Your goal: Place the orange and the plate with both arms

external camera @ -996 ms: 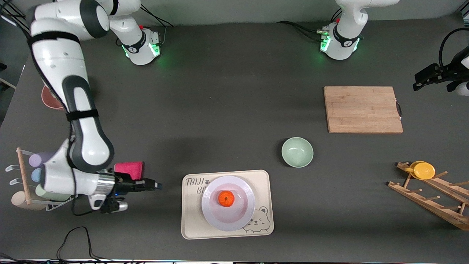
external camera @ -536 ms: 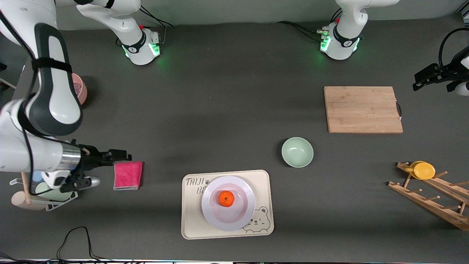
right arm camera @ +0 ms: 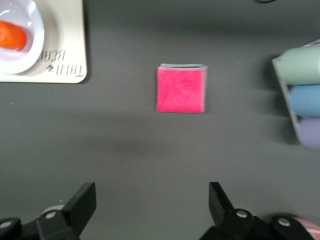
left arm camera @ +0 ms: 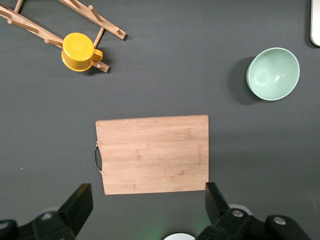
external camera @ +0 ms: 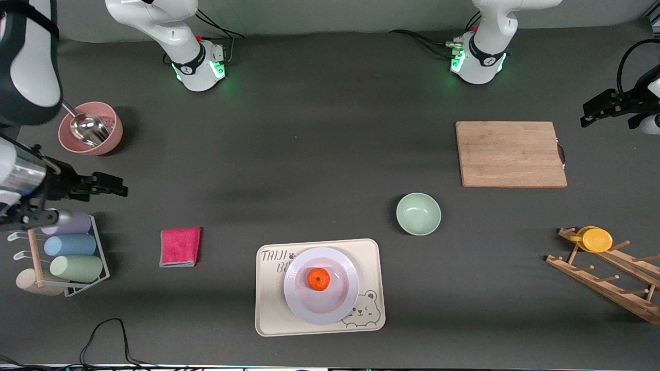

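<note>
I see a glossy white plate [external camera: 320, 286] holding a dimpled orange [external camera: 318, 279], on a smooth matt cream tray [external camera: 268, 309]. The pink cloth [right arm camera: 180, 90] off my right jaws looks fuzzy; the cutting board [left arm camera: 152, 154] off my left jaws is grained wood, over a matt dark table [external camera: 309, 154].

The plate [right arm camera: 15, 37] and orange [right arm camera: 11, 35] are cropped at the right wrist view's upper-left corner.
</note>
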You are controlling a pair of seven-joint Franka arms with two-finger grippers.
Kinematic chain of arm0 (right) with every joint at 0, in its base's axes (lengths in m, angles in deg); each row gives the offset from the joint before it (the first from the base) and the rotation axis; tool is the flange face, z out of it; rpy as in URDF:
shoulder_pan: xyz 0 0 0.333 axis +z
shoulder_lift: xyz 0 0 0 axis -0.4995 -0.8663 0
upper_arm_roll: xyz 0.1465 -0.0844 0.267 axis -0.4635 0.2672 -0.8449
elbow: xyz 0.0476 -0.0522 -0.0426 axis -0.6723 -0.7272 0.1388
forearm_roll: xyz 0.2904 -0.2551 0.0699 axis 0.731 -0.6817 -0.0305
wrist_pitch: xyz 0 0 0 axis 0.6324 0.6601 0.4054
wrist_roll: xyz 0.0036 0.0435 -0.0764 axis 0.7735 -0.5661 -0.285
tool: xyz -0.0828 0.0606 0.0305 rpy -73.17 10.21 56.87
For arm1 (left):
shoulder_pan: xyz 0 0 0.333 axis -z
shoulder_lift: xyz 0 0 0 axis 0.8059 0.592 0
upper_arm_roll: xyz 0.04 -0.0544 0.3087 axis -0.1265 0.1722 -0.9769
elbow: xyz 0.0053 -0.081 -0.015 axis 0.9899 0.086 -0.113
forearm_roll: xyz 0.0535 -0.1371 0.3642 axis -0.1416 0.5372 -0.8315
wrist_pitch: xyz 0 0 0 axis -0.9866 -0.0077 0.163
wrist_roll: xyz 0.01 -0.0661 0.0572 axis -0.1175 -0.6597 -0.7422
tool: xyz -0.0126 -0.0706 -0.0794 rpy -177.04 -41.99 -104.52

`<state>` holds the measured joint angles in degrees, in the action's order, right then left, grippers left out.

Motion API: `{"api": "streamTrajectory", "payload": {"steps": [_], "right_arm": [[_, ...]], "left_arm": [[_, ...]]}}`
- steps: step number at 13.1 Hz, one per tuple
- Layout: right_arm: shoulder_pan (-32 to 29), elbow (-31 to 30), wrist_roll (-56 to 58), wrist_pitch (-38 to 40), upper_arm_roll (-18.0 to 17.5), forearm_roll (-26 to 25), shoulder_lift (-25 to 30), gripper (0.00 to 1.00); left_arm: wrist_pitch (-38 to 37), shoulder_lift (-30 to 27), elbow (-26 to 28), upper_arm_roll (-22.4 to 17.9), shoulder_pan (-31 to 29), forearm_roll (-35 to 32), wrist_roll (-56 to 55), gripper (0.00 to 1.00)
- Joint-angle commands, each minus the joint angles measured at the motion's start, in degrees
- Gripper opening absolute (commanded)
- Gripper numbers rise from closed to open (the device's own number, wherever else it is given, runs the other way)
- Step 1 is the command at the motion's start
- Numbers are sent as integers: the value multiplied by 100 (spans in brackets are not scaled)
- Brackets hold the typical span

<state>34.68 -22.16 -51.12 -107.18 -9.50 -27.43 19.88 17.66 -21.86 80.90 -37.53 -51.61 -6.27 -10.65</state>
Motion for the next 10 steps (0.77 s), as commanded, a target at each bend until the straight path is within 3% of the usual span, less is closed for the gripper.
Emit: {"api": "streamTrajectory", "payload": {"steps": [1, 4, 10], "right_arm": [[-137, -680, -319, -21, -35, -211, 726, 100], [-261, -919, -320, -126, -35, -316, 1053, 100], [-270, -910, -328, 57, -9, -694, 1159, 100]], "left_arm": [[-82, 21, -58, 32, -16, -55, 67, 100], [-73, 21, -40, 32, -15, -64, 58, 100], [-3, 12, 65, 32, -16, -64, 15, 100]]}}
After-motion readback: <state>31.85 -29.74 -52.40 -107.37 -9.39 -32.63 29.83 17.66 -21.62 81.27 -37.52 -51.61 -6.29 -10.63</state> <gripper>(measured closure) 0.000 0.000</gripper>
